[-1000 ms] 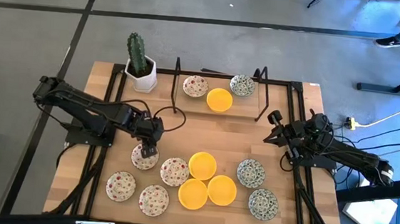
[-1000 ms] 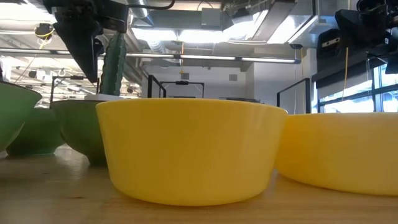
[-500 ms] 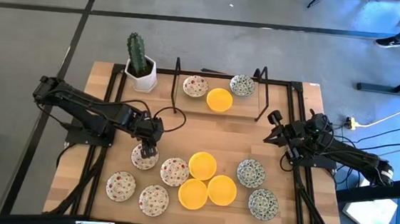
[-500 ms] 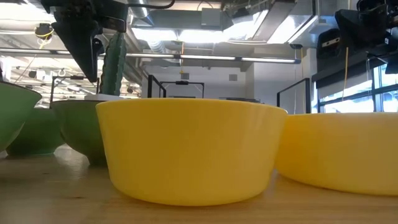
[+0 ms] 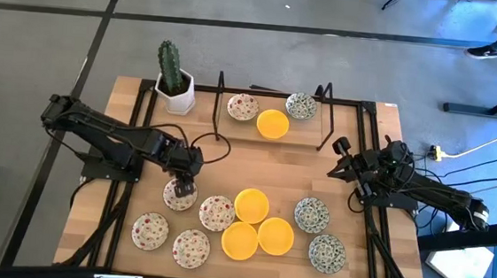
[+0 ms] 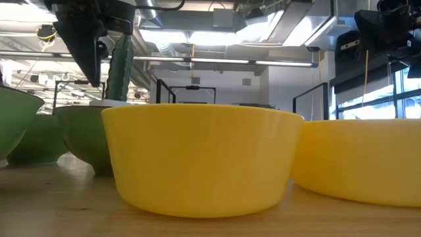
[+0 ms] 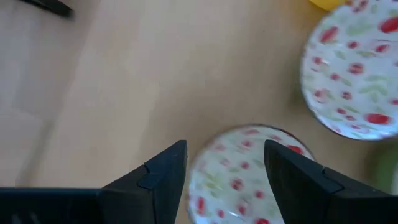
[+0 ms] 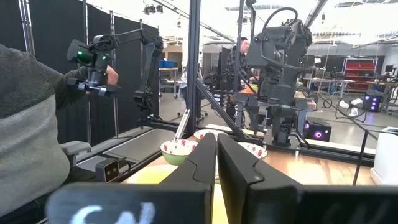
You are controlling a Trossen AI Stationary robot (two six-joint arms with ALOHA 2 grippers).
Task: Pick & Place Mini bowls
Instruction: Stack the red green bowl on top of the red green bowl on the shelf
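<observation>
Item: small round white bowl with red floral speckles point(image 7: 245, 168), on the wooden surface point(image 5: 229, 155). Directly below my left gripper point(image 5: 181, 187); jaws released, held above its rim. Right gripper point(image 5: 341, 149), clenched and empty, waits well apart.

A green cactus point(image 5: 170, 64) stands upright in a white square pot point(image 5: 176, 94) at the far left corner of a wooden table point(image 5: 299, 170). A black wire rack point(image 5: 326, 118) sits at the table's far middle. A yellow plug point(image 5: 438, 154) lies on the grey floor to the right.
</observation>
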